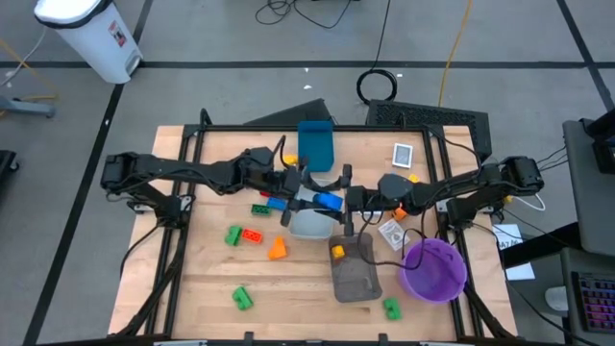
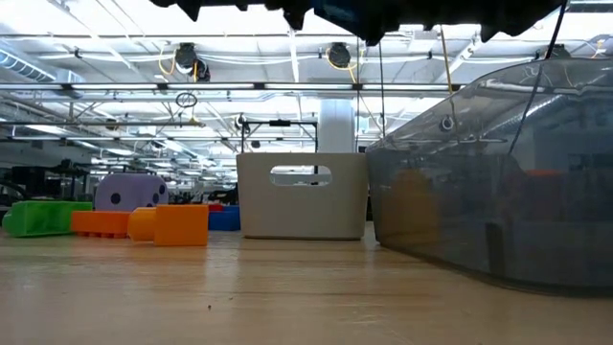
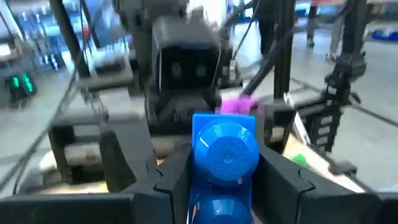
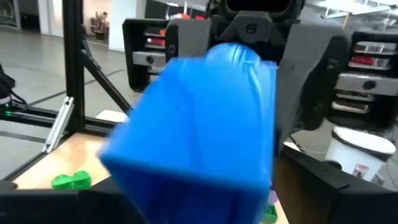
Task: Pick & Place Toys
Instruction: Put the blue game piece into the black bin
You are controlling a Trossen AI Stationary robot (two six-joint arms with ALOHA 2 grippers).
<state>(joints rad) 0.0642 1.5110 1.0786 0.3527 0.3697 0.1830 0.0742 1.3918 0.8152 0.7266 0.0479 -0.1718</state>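
My left gripper (image 1: 312, 195) is shut on a blue brick (image 1: 329, 201), held in the air above the light grey tray (image 1: 306, 227) at the table's middle. The brick fills the left wrist view (image 3: 225, 155) and the right wrist view (image 4: 199, 137). My right gripper (image 1: 346, 200) is open and faces the left one. Its fingers stand on either side of the brick's free end, and I see no touch. Loose bricks lie on the table: green (image 1: 233, 234), red (image 1: 254, 235), orange (image 1: 277, 249). A purple die (image 2: 129, 190) shows in the low view. My left gripper pinches the blue brick between its two fingers (image 3: 168, 180), on the brick's two opposite sides (image 3: 198, 168). The fingers lie about level and point toward the table's right. The brick is lifted clear, a round stud (image 3: 227, 152) facing back toward the wrist, its other end sticking out toward my right gripper.
A dark grey tray (image 1: 360, 281) holds a yellow-orange brick (image 1: 337, 251), with the purple bowl (image 1: 434, 267) to its right. A blue tray (image 1: 315, 144) stands at the far side. More green bricks (image 1: 242, 298) (image 1: 391, 308) lie near the front edge.
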